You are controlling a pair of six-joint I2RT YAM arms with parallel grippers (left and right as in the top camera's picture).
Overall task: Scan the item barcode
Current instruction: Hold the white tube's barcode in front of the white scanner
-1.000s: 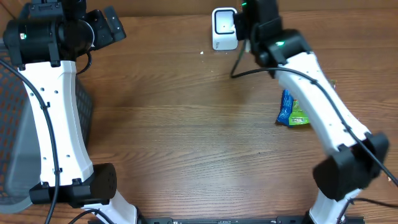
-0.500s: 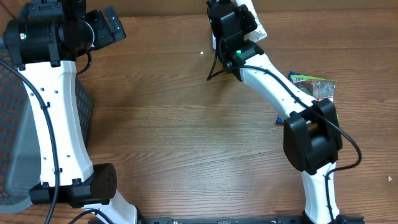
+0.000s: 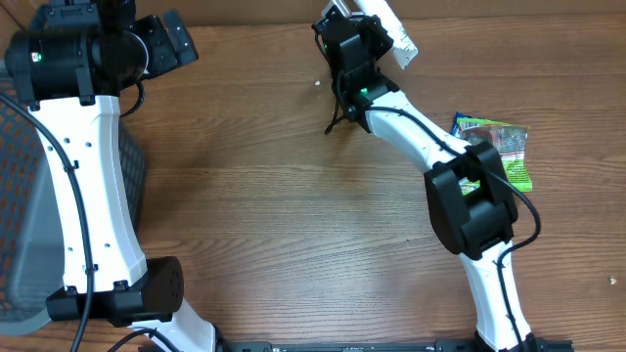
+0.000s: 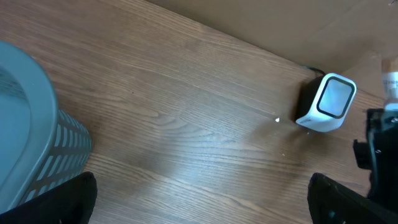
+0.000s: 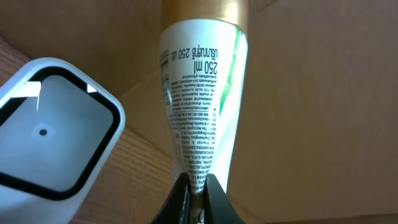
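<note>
The right hand (image 5: 194, 186) is clamped on the flat crimped end of a white tube (image 5: 202, 106) with a gold cap, its fingers pressed together on that thin seam. That grip looks chosen to leave the whole printed body bare for reading. Seen from overhead, the tube is held up off the worktop (image 3: 274, 215) at about 12 o'clock, at the far edge, with the cap pointing away from the arm. The scanner (image 5: 53, 130), a small white box with a dark-rimmed window, sits at about 8 o'clock from the tube in the wrist view, just beside it and not touching it. The tube's fine print faces the wrist camera, and I cannot pick out a barcode there (it may be round the other side). In my judgement the step in hand is presenting the tube, and the label needs turning toward the window. The left hand (image 4: 205, 199) hangs spread wide and holding nothing at about 10 o'clock, above a grey basket (image 4: 31, 124), probably parked clear of the work. Some green and blue packets (image 3: 494, 147) lie at 3 o'clock.
</note>
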